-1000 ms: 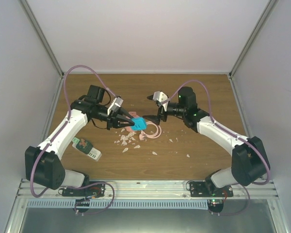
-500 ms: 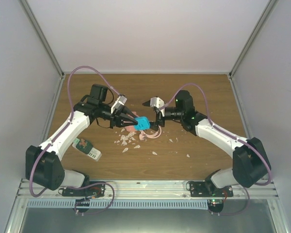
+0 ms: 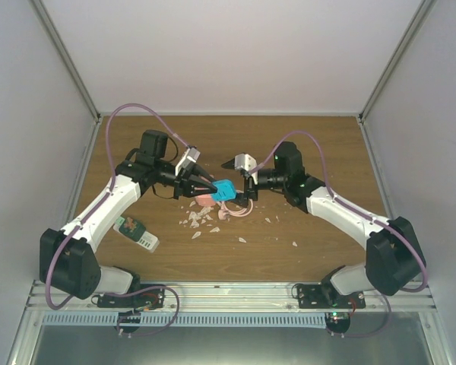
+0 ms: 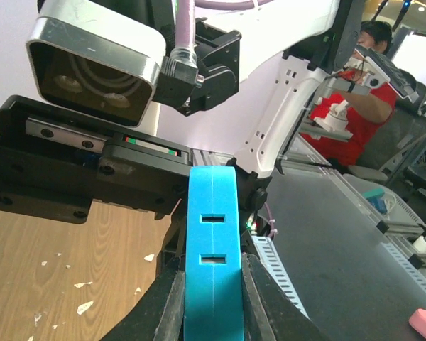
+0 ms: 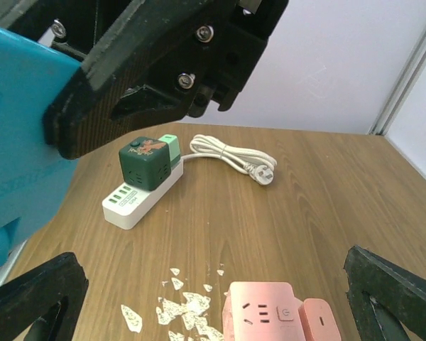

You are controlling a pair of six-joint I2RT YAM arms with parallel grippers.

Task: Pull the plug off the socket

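Well, over on the left a green-and-white power strip (image 3: 137, 233) lies on the wooden table (image 3: 319, 152), well apart from the arms. The left gripper (image 3: 213, 188) is clamped on the blue plug (image 4: 213, 249), holding it up off the tabletop with two slots facing its camera. Just below sits the pink socket (image 5: 266, 312) among pale scraps (image 3: 201, 220). The right gripper (image 3: 247, 192) faces the plug close by, fingers spread wide, gripping nothing.
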